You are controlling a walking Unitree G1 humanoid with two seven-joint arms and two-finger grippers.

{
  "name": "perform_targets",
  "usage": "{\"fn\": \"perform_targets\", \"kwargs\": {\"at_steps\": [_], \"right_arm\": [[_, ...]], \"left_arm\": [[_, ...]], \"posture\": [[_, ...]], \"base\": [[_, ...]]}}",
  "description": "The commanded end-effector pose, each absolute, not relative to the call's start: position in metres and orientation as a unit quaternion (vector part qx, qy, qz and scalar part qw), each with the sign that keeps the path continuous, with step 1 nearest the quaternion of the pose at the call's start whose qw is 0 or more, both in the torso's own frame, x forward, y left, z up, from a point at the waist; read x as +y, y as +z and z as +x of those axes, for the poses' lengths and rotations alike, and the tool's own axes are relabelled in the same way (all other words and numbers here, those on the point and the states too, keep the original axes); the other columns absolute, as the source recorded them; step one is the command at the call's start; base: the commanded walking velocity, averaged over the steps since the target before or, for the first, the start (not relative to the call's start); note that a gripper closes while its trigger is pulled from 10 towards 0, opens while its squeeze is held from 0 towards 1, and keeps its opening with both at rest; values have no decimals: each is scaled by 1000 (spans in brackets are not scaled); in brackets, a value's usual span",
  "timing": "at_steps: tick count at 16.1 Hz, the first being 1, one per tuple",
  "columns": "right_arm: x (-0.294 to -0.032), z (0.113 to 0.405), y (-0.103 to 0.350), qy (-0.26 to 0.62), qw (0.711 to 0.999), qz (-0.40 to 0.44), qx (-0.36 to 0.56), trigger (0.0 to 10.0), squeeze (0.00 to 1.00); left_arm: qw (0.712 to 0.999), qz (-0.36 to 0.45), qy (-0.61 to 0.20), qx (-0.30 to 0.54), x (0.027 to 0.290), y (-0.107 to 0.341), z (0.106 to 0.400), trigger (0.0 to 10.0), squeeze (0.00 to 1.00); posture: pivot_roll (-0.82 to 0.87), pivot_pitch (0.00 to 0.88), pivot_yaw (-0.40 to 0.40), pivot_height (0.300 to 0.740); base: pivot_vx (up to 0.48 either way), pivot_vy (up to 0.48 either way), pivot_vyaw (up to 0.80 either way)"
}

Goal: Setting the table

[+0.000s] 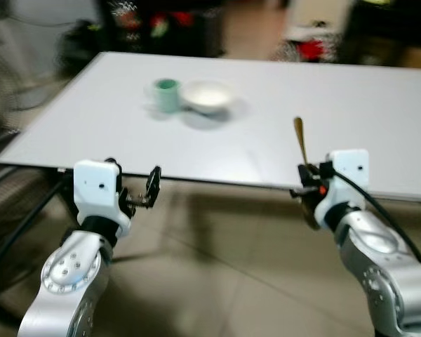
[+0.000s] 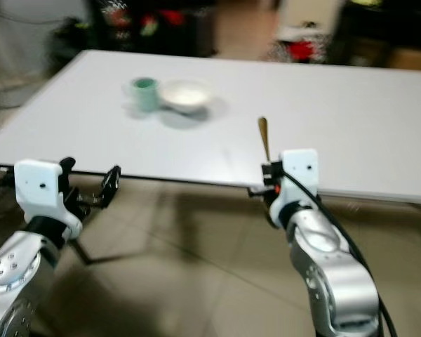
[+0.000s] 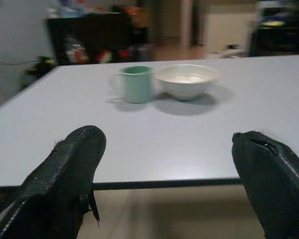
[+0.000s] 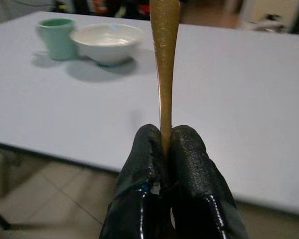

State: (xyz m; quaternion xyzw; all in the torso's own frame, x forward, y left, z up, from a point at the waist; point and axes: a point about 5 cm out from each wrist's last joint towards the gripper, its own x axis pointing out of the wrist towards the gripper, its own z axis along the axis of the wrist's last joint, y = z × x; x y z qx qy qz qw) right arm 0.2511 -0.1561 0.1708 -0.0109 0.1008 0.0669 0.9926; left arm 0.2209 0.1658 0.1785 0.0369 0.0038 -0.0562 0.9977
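Observation:
A white bowl (image 1: 207,95) and a green mug (image 1: 166,94) stand side by side on the far left part of the white table (image 1: 365,112). My right gripper (image 1: 306,180) hovers at the table's near edge, shut on a gold spoon (image 1: 300,140) whose handle points up and away over the tabletop. In the right wrist view the gold spoon (image 4: 164,59) rises from between the closed fingers (image 4: 144,169). My left gripper (image 1: 149,188) is open with nothing in it, higher than the table top and just in front of the near edge, on the left.
Tiled floor (image 1: 224,281) lies under and before the table. Dark furniture with red and green items (image 1: 161,28) stands behind the table. A dark cable or table leg (image 1: 21,232) runs down at the left.

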Motion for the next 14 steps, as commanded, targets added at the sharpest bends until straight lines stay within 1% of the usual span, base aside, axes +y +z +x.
{"fn": "perform_targets", "kwargs": {"at_steps": [1,8,14], "right_arm": [[-149,252,173,84,992,-7,97,10000,0],[-146,253,171,90,991,-3,98,10000,0],[-148,252,169,81,992,1,99,10000,0]], "left_arm": [[998,42,-52,9,170,177,221,10000,0],[997,47,-54,6,173,179,223,10000,0],[997,46,-66,6,170,178,226,10000,0]], "posture": [[-10,14,-1,740],[-5,2,0,740],[-13,0,14,740]], "base": [[394,0,0],[395,0,0],[394,0,0]]}}
